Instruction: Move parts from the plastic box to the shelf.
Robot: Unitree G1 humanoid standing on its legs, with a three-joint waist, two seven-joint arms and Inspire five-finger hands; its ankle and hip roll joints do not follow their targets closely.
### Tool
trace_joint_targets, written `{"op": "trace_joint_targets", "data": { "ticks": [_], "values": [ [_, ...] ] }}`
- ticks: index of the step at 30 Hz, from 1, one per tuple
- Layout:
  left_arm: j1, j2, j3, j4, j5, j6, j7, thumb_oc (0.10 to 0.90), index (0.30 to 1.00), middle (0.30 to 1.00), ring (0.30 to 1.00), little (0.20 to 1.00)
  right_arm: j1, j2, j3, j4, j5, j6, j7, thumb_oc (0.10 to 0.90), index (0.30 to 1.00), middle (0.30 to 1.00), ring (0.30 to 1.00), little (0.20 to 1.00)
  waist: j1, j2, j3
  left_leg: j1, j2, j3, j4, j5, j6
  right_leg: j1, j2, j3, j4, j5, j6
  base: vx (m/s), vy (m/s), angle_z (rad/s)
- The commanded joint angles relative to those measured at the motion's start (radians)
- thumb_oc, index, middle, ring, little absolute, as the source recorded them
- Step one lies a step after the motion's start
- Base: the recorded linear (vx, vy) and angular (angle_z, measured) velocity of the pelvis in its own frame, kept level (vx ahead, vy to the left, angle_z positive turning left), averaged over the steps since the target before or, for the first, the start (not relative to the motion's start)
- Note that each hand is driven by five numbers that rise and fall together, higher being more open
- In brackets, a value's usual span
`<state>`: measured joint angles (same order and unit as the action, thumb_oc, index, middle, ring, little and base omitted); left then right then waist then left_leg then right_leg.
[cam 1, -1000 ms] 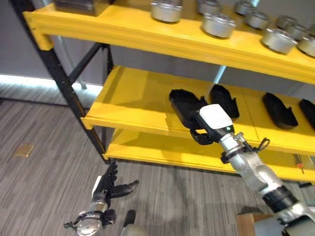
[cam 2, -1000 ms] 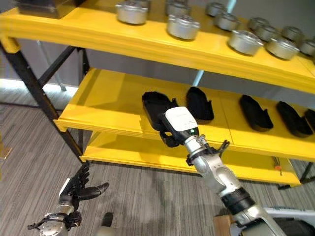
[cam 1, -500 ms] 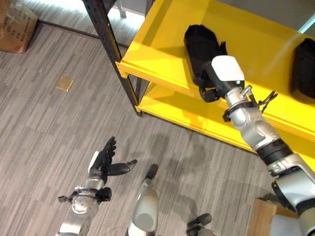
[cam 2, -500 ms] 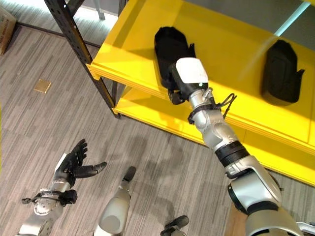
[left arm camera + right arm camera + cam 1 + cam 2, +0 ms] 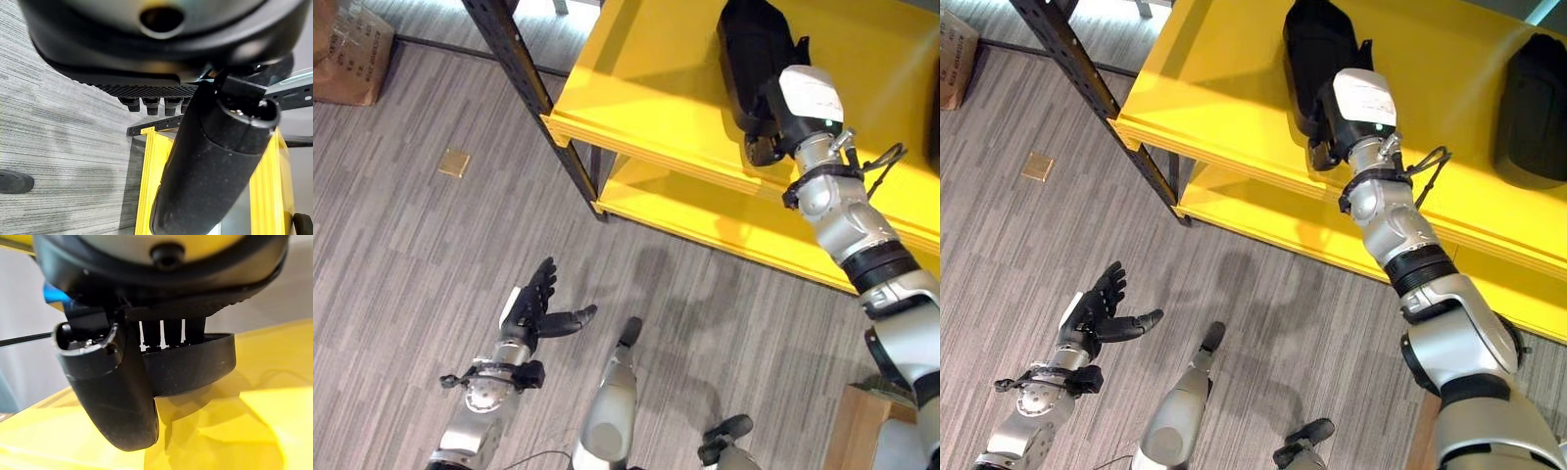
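While the left hand [image 5: 536, 311] hangs spread and empty, right hand [image 5: 1330, 125] holds black part [image 5: 195, 364] just above shelf [image 5: 636, 98]

Bright even light; soft shadows on the floor [image 5: 401, 245]; wrist views blurred close-up.

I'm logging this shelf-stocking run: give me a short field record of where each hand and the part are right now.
right robot hand: at the near end of the black moulded plastic part, fingers over its rim
part: held by the right hand just above the yellow metal shelf, middle level
second black part: same shelf, further right
left robot hand: open, holding nothing, over the grey striped carpet floor
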<state>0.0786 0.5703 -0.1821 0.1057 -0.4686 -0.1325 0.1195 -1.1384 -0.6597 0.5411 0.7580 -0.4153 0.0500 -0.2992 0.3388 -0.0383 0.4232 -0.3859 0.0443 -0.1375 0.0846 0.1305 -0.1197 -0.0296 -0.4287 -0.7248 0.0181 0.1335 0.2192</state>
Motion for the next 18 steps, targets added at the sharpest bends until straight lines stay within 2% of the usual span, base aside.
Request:
{"op": "trace_joint_targets", "data": {
  "ticks": [1, 18],
  "values": [
    [-0.008, 0.017, -0.037, -0.089, -0.037, -0.104, 0.012, 0.9, 1.0, 1.0, 1.0, 1.0, -0.197, -0.073, 0.035, 0.004, 0.07, -0.016, -0.131, 0.4, 0.3, 0.3, 0.3, 0.3, -0.012, 0.025, -0.078, 0.038, 0.025, 0.102, -0.014, -0.05, 0.06, -0.023, -0.057, 0.085, 0.105, 0.071, 0.036, 0.0, 0.0, 0.0],
    [-0.029, 0.014, -0.056, -0.087, -0.049, -0.108, 0.024, 0.9, 1.0, 1.0, 1.0, 1.0, -0.222, -0.053, 0.02, 0.122, 0.172, -0.027, -0.161, 0.4, 0.3, 0.3, 0.3, 0.3, -0.034, 0.042, -0.069, 0.029, 0.023, 0.107, -0.011, -0.048, 0.061, -0.042, -0.06, 0.105, 0.113, 0.069, 0.036, 0.0, -0.001, -0.03]
  ]
}}
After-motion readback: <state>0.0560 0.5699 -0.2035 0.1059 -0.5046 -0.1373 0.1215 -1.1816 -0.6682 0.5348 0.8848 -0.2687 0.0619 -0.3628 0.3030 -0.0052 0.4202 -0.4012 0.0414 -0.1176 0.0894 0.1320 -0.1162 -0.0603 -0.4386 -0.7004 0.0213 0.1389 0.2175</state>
